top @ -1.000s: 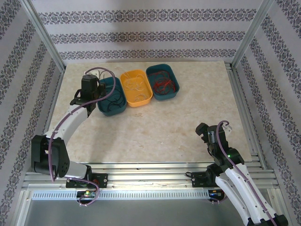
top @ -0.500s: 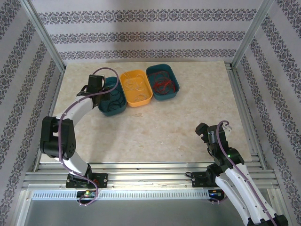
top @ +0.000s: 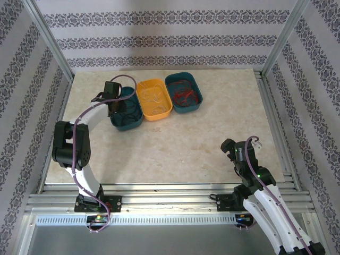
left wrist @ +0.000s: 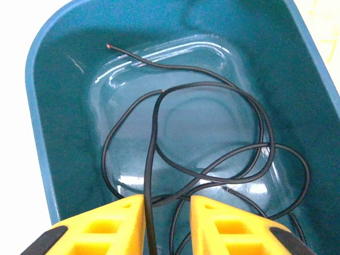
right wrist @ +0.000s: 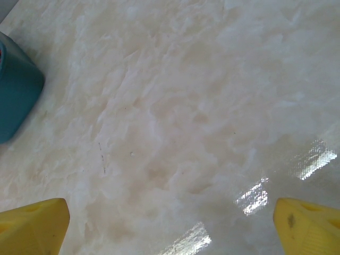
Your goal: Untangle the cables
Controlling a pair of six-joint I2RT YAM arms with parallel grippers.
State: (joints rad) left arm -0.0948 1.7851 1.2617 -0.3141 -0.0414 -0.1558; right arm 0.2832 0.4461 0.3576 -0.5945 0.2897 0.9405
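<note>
The task appears to be near its end. Three oval trays stand in a row near the far edge of the tabletop [top: 186,143], left of centre, and the cables appear sorted by colour. The black cables [left wrist: 151,159] lie in the left teal tray [left wrist: 42,133], the white cables [top: 153,98] in the yellow tray [top: 141,85], and the red cables [top: 183,94] in the right teal tray [top: 197,106]. No loose cable is visible on the bare tabletop. The left gripper [left wrist: 167,204] hangs over the left teal tray. Its jaws stand partly open, with a gap much wider than the single black strand that runs between them, so the strand is judged released rather than clamped. The black cables lie in overlapping loops on the tray floor, and it cannot be told whether they are knotted. What probably remains is to lift the left gripper clear and confirm that the strands lie free. The right gripper [right wrist: 170,212] hangs over bare tabletop near the near edge, right of centre, with its jaws fully apart and nothing between them. Compared with one second earlier, the left gripper has moved from beside the left rim of the left teal tray to a position over the tray, and the arm's elbow has moved away from the near edge. The right arm and all three trays are unchanged.
</note>
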